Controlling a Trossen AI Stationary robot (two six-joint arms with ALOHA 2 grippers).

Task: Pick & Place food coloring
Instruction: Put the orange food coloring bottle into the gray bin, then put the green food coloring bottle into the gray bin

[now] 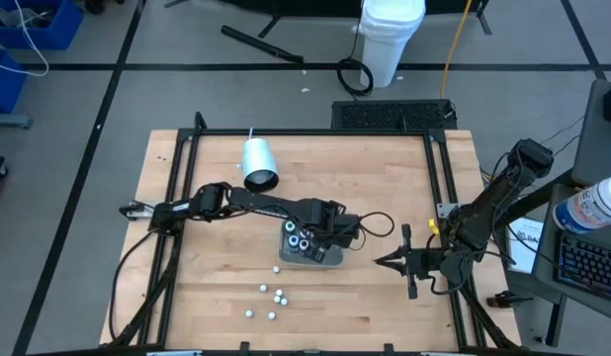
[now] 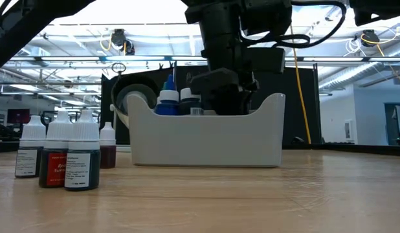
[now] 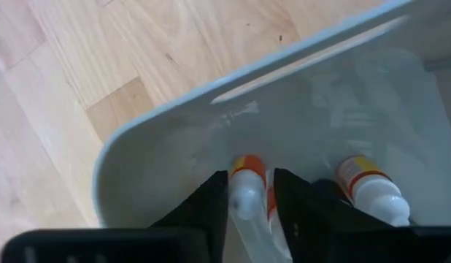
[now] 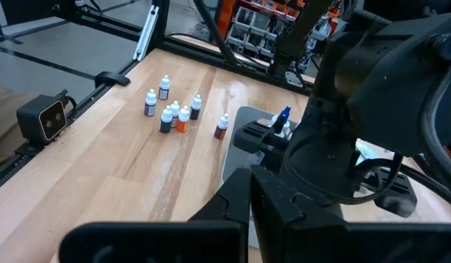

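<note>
Inside the grey tray (image 1: pixel 330 259) I see one food coloring bottle (image 3: pixel 245 191) between the parted fingers of my left end effector (image 3: pixel 249 191), which reaches down steeply. My right end effector (image 1: pixel 382 261) waits, closed together, beside the tray.

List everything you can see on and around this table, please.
loose food coloring bottles: about seven, white-capped, clustered on the wood beside the tray
bottles in tray: at least three, one blue-topped, inside the tray
tray: one, pale grey, mid-table
cup: one, white, on its side
bucket: one, white, on the floor beyond the table
table: one, light wood
left gripper: dark, over the tray
right gripper: dark, shut, empty, beside the tray
</note>
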